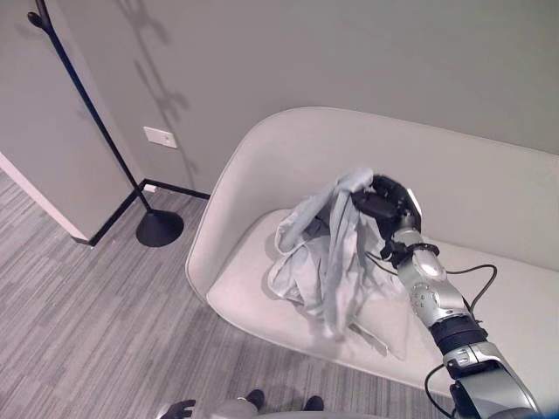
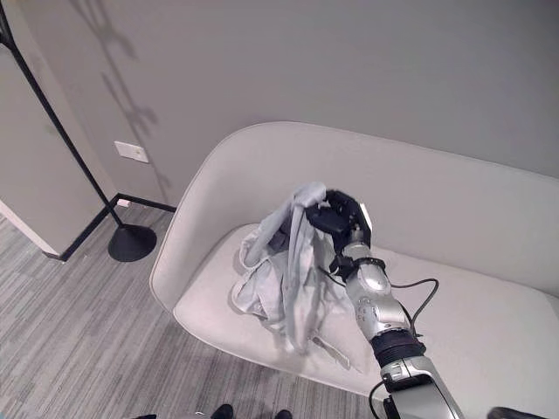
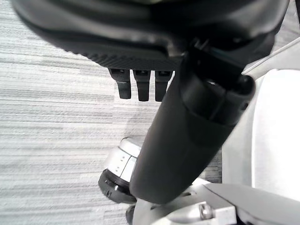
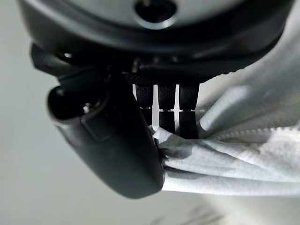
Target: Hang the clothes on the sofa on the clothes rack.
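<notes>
Pale grey cloth of the garment (image 1: 323,253) is bunched in the right hand (image 1: 384,205), fingers clamped on it, lifted above the sofa (image 1: 262,288) seat's left end, its hem trailing; next, I judge, carry it leftward to the clothes rack (image 1: 87,113), while the left hand (image 3: 140,84) hangs relaxed over the floor.

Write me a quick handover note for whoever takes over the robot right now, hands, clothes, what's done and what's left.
Right hand: shut on the light grey garment, pinching a bunched fold; the wrist view confirms it.
Left hand: idle over the floor, holding nothing, fingers relaxed.
Garment: lifted at the top, its lower part draping down to the sofa seat.
Clothes rack: black pole stand at the robot's left, beside the sofa's end, nothing visibly hanging on it.
Done: grasp and partial lift. Left: raise the garment clear, carry it to the rack, hang it.
</notes>
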`<state>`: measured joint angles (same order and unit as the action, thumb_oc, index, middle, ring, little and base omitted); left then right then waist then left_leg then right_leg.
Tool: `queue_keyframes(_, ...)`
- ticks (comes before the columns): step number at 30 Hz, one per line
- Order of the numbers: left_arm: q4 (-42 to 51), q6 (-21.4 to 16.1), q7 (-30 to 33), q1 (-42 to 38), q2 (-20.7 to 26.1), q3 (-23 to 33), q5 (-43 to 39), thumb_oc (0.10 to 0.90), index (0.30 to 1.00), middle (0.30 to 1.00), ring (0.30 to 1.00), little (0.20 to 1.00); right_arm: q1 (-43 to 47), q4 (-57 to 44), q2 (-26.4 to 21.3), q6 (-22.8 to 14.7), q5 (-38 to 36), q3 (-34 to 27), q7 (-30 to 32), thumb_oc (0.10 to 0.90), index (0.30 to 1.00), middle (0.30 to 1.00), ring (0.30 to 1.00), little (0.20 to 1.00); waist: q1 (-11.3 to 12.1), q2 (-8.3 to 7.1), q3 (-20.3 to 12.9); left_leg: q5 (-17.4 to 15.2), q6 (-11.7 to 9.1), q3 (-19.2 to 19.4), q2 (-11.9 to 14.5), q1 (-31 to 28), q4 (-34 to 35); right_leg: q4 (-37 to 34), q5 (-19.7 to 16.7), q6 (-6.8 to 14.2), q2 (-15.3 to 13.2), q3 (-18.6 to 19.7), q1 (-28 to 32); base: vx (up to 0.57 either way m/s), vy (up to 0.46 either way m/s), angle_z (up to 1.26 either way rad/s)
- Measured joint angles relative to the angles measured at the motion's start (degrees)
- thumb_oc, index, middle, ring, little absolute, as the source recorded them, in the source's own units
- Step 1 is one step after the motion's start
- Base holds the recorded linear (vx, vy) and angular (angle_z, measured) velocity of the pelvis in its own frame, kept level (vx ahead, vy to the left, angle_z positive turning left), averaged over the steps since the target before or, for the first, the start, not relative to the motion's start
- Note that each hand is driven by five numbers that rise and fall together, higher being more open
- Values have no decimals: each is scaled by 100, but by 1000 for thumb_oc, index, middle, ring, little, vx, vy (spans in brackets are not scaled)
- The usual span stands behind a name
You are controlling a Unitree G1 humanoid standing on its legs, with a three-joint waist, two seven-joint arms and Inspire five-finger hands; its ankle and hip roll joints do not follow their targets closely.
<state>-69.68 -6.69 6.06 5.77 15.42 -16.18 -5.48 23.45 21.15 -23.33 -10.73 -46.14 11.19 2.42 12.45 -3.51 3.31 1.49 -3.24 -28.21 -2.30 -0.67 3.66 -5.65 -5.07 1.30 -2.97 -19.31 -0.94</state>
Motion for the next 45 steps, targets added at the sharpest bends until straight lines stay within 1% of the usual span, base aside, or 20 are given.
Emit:
queue_keyframes(3,435,59,72,152,87,14,-331,800,900,900,900,900,4,-257,235,-197,-483,-34,-24,400,300,300,300,300,66,13,11,13,-4,-39,9,3,2,1,7,-11,8,-35,8,-8,-2,4)
queue_keyframes(4,1239,87,125,385,194,27,-636,800,900,900,900,900,-1,-462,385,-270,-846,-57,-16,400,300,300,300,300,121,32,42,19,-10,-39,19,4,9,2,6,-12,17,-34,4,-10,4,4)
queue_keyframes(8,2687,-150,166,315,240,24,-1017,800,900,900,900,900,5,-886,628,-440,-1172,-40,12,400,300,300,300,300,297,55,52,30,-21,-70,24,5,9,2,5,-12,21,-65,19,-9,9,3)
queue_keyframes(9,3608,-93,183,313,312,22,-1047,800,900,900,900,900,124,-1076,720,-470,-1351,-40,91,400,300,300,300,300,341,39,62,26,-28,-68,24,2,6,14,4,-10,24,-56,26,0,0,0)
queue_keyframes(10,3979,-174,175,322,354,18,-1062,800,900,900,900,900,244,-1088,738,-535,-1377,-41,94,400,300,300,300,300,322,32,67,31,-21,-68,24,2,7,28,4,-9,25,-56,27,0,0,0)
queue_keyframes(11,4091,-358,165,192,331,27,-1061,800,900,900,900,900,365,-1090,747,-646,-1379,-43,91,400,300,300,300,300,328,34,63,23,-33,-69,24,-7,7,28,3,-6,22,-57,41,0,0,0)
queue_keyframes(12,4172,-384,176,58,332,28,-1065,800,900,900,900,900,484,-1090,754,-690,-1390,-44,116,400,300,300,300,300,337,34,62,2,-62,-68,25,-18,11,28,3,-6,22,-53,49,-7,1,-5)
queue_keyframes(13,4563,-262,234,-41,408,66,-1072,800,900,900,900,900,889,-1077,736,-697,-1411,-41,329,400,300,300,300,300,327,25,71,1,-63,-46,26,-21,7,28,-2,-5,26,-28,45,19,-17,-6)
queue_keyframes(14,4644,-323,234,-82,426,87,-1066,800,900,900,900,900,1085,-1072,721,-743,-1476,-55,390,400,300,300,300,300,312,25,74,28,-23,-44,28,-22,7,29,-3,-3,28,-25,44,3,-5,-6)
queue_keyframes(15,4851,-304,339,-176,436,161,-1036,800,900,900,900,900,1457,-1075,724,-927,-1503,-67,518,400,300,300,300,300,318,21,75,27,-25,-44,37,-62,21,28,-3,-5,34,-21,71,0,0,0)
queue_keyframes(18,5010,-303,615,-279,474,275,-911,800,900,900,900,900,1991,-1131,722,-1180,-1495,-91,661,400,300,300,300,300,321,15,73,21,-30,-47,41,-136,33,27,9,-26,34,-32,140,0,0,0)
queue_keyframes(19,5011,-285,833,-338,532,303,-614,800,900,900,900,900,2241,-1173,724,-1248,-1491,-92,800,400,300,300,300,300,325,7,79,23,-27,-48,42,-155,45,27,3,-39,36,-33,144,0,0,0)
queue_keyframes(23,5051,-295,1141,-372,564,401,-288,800,900,900,900,900,2342,-1510,729,-1377,-1467,-94,932,400,300,300,300,300,348,-37,101,24,-27,-48,36,-189,60,26,9,-40,26,-33,182,0,0,0)
queue_keyframes(29,4998,-297,1837,-904,716,52,626,800,900,900,900,900,2850,-1534,788,-1515,-1478,135,1095,400,300,300,300,300,357,-199,164,22,-32,-54,34,-188,30,27,20,-22,30,-38,198,0,0,0)
queue_keyframes(30,4916,-284,2187,-1103,755,-109,953,800,900,900,900,900,2915,-1583,861,-1613,-1495,239,1127,400,300,300,300,300,314,-247,173,17,-39,-49,33,-194,11,28,20,-21,33,-32,199,0,0,0)
queue_keyframes(34,4917,-276,2624,-1486,821,-333,1438,800,900,900,900,900,2901,-1929,1026,-1640,-1494,432,1136,400,300,300,300,300,286,-310,176,17,-38,-33,33,-189,10,28,20,-21,34,-15,196,-3,1,-1)
queue_keyframes(39,5400,-312,2670,-1810,808,-546,1533,800,900,900,900,900,2903,-2187,1110,-1701,-1494,850,1027,400,300,300,300,300,205,-363,164,19,-36,-6,29,-201,14,28,3,-36,30,18,188,-4,3,-3)
queue_keyframes(43,5300,-318,2590,-2248,576,-1176,1423,800,900,900,900,900,2912,-2195,1606,-1722,-1563,1182,973,400,300,300,300,300,81,-387,158,10,-44,149,29,-249,18,28,-15,-6,33,170,166,3,4,-18)
queue_keyframes(44,5095,-324,2521,-2527,414,-1510,1357,800,900,900,900,900,2908,-2214,1781,-1724,-1612,1322,962,400,300,300,300,300,-5,-412,145,4,-46,192,26,-253,19,29,-19,16,32,218,155,5,5,-16)
queue_keyframes(45,4961,-323,2512,-2673,291,-1645,1220,800,900,900,900,900,2901,-2228,1875,-1725,-1613,1374,962,400,300,300,300,300,-48,-418,141,3,-47,210,24,-256,22,29,-24,23,31,241,150,2,9,-17)
